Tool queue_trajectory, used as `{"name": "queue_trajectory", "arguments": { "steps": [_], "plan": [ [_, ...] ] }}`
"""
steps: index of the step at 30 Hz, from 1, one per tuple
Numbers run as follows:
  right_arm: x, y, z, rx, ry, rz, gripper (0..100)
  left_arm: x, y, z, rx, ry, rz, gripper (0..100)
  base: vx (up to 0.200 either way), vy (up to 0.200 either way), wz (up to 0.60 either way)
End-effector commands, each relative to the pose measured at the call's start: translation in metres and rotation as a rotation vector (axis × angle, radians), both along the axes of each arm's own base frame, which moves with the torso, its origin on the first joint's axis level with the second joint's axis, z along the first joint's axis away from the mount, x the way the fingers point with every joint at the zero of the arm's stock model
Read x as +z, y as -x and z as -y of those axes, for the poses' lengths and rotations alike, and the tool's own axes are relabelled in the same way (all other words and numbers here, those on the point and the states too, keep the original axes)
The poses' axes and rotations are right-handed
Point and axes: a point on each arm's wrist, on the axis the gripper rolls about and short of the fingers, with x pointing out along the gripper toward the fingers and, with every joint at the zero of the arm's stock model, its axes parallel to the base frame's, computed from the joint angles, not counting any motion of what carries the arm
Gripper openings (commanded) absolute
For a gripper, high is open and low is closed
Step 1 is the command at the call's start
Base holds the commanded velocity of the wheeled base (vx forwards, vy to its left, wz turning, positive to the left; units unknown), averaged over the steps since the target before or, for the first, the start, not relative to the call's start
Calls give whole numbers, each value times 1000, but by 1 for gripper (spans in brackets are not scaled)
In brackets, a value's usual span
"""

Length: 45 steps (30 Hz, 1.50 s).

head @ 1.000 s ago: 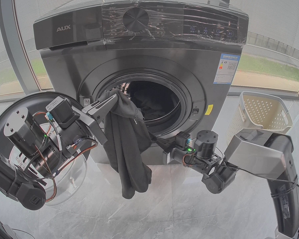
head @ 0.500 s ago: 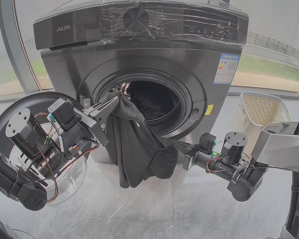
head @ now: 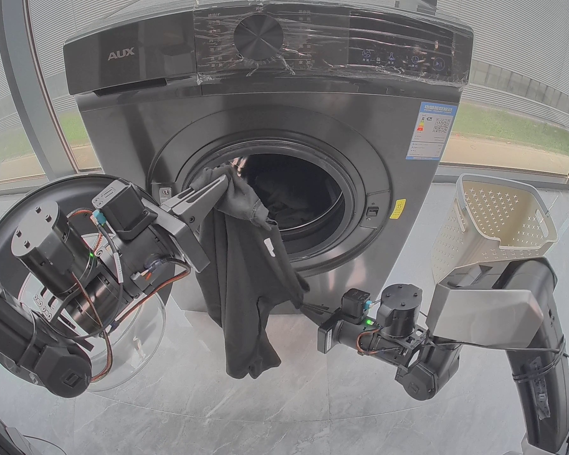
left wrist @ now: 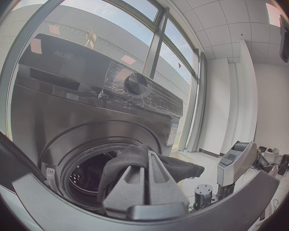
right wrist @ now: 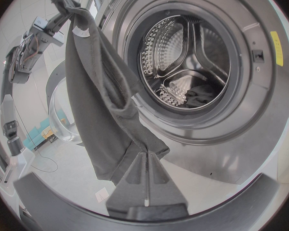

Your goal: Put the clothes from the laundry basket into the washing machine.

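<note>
dark garment (head: 246, 285) is strung between both arms in front of the washing machine (head: 265, 96). left pincer (head: 219, 184) is pressed together on its top edge, at about 9 o'clock on the rim of the drum opening (head: 297, 197), with a fold of cloth draped over the tips. right pincer (head: 306, 311) is pinching a lower corner, below the opening at about 6 o'clock, close to the front panel. the rest hangs free toward the floor. none of it looks to be inside the drum yet. another dark item (right wrist: 199, 95) lies at the bottom of the drum. laundry basket (head: 496, 222) stands at 3 o'clock of the machine, open door (head: 63, 203) at 9 o'clock.

my read of the step: feed the garment through the opening. to do it well:
- lead with the right pincer, lift the low corner over the lip and push it deep toward the back of the drum
- follow with the left pincer, top edge in last
- let go only once the bulk is past the rim
- main risk is the hanging tail: it could catch on the seal at 6 o'clock and slide back out
</note>
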Motion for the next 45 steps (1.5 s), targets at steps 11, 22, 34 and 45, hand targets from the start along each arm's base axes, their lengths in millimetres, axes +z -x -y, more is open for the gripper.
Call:
{"name": "queue_trajectory", "arguments": {
  "steps": [11,22,34,45],
  "plan": [
    [-24,-9,-22,36,-3,3,100,-1,2,0,-6,-7,-1,0,0,0,0],
    [-6,-45,-41,37,-34,83,100,-1,3,-1,-7,-4,-4,0,0,0,0],
    [6,-71,-35,-34,-17,135,100,-3,3,-1,-11,-8,-12,0,0,0,0],
    [-6,-74,-13,-71,30,105,100,-2,4,-1,-11,-6,-10,0,0,0,0]
  ]
}}
